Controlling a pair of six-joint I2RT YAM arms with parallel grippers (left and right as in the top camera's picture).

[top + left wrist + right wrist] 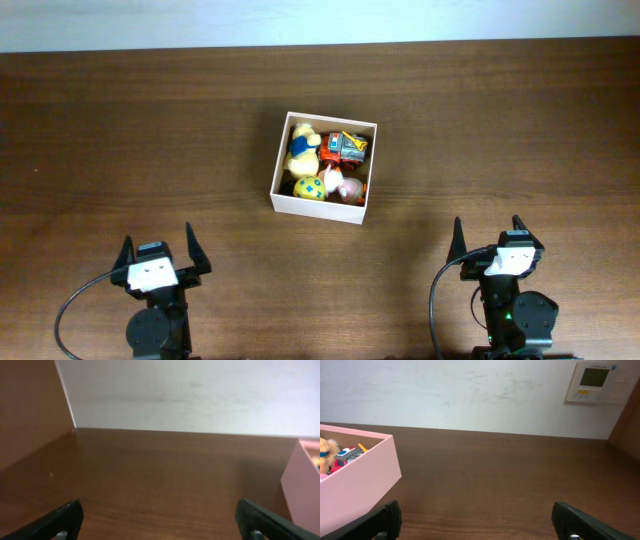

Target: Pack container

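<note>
The container is a square pink box in the middle of the table, holding several small toys: a yellow plush, a red and grey toy vehicle, a spotted yellow ball and a pink toy. Its wall shows in the left wrist view at the right edge and in the right wrist view at the left. My left gripper is open and empty near the front left. My right gripper is open and empty near the front right.
The dark wooden table runs to a white wall at the back. A wooden side panel stands at the left. A wall thermostat hangs at the right.
</note>
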